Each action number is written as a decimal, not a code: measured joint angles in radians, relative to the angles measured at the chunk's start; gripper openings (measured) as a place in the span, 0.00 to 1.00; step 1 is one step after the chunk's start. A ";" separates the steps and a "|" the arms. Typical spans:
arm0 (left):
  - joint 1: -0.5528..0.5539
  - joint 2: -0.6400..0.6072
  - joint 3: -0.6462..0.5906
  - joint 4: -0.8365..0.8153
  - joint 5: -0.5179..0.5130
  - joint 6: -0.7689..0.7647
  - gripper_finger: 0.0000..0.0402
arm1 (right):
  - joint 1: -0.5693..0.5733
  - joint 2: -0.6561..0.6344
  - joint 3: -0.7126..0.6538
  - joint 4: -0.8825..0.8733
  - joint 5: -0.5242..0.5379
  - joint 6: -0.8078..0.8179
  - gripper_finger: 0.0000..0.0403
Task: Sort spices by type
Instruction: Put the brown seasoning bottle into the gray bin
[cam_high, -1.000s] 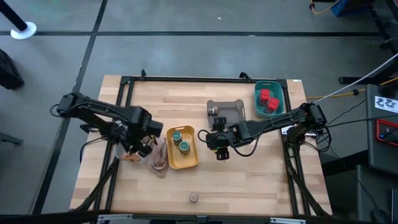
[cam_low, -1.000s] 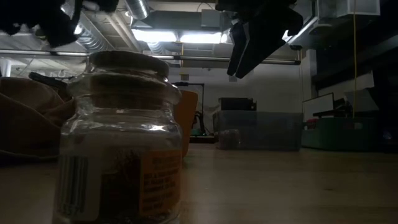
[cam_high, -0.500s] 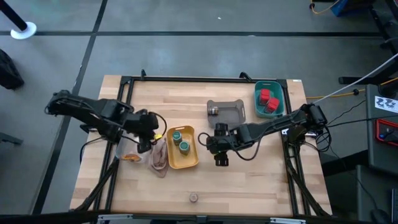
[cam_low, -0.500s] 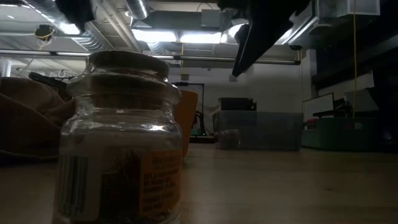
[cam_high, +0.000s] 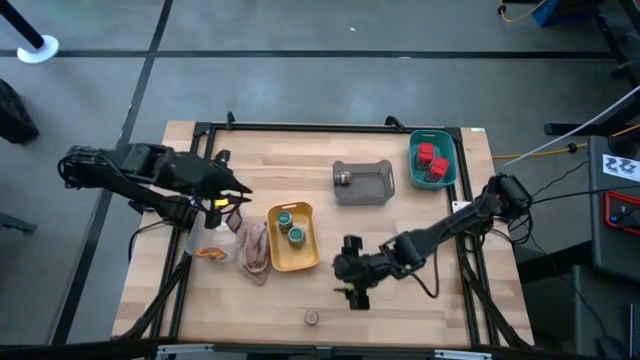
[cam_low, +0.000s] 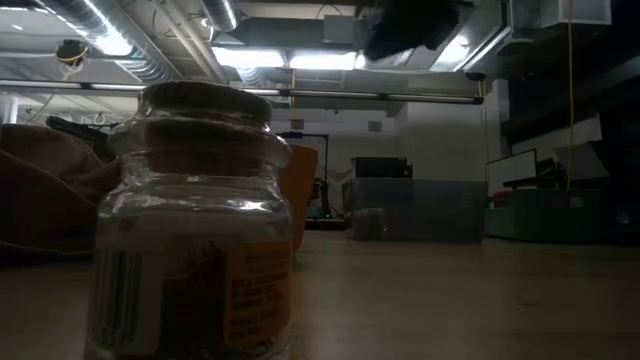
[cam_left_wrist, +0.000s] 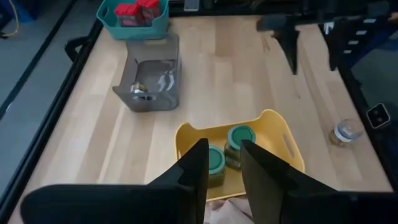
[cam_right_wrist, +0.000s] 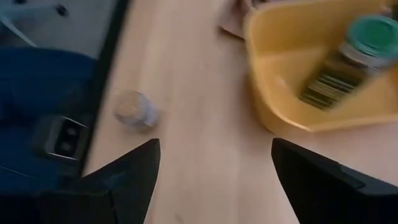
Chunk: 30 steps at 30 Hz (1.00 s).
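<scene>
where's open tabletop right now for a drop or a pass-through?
Bare wood: the back-left stretch of the table between the left gripper and the grey tray; the front-left corner; the front-right corner past the right gripper. Crowded: the clear tray, cloth and yellow tray sit packed together. A small jar sits near the front edge.

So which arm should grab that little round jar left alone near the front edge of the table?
Probably the right: the right gripper, fingers open, hovers close to the small jar, while the left gripper is far across the table.
</scene>
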 joint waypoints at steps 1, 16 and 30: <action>-0.001 -0.008 0.000 -0.003 0.000 0.000 0.19 | 0.012 0.000 -0.015 0.040 0.004 0.000 0.76; -0.002 -0.025 -0.001 -0.005 0.000 -0.024 0.19 | 0.104 0.083 -0.221 0.555 0.085 -0.005 0.76; -0.182 0.151 -0.303 0.504 0.117 -0.158 0.19 | 0.104 0.128 -0.221 0.546 0.085 -0.009 0.76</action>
